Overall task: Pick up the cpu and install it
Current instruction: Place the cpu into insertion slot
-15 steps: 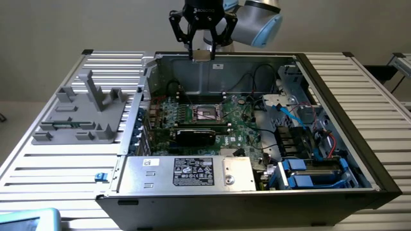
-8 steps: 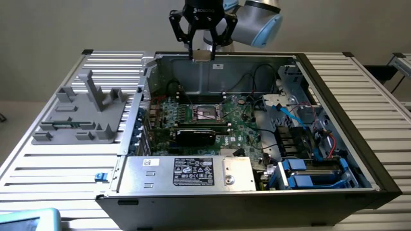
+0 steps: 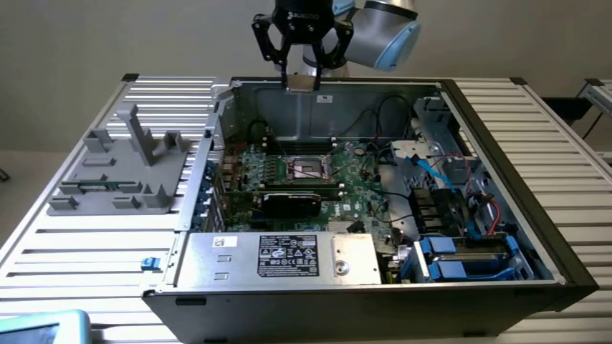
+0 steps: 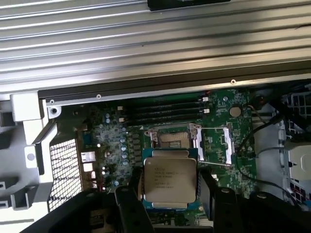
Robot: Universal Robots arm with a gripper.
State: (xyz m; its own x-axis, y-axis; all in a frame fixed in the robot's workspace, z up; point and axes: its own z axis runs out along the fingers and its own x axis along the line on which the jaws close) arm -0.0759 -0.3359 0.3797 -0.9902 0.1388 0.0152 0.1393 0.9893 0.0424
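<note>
My gripper (image 3: 302, 79) is squeezing the chip (image 4: 170, 180) by two sides, so the picking up is done. I hang at the top middle of the exterior view, above the open computer (image 3: 383, 100). The socket (image 3: 308, 168) in the middle looks empty, so the chip is not in yet.

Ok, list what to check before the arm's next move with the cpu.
1. cpu gripped: ok. The gripper is shut on it, with fingers at two opposite edges.
2. Metal top facing up: ok.
3. socket open: ok. Its frame is swung aside and nothing lies in it.
4. cpu lined up over the socket: cannot tell. It hangs high above the case.
5. Corner marks matched: cannot tell.
6. Way down free: ok. The black card and cables lie beside the socket, not over it.
</note>
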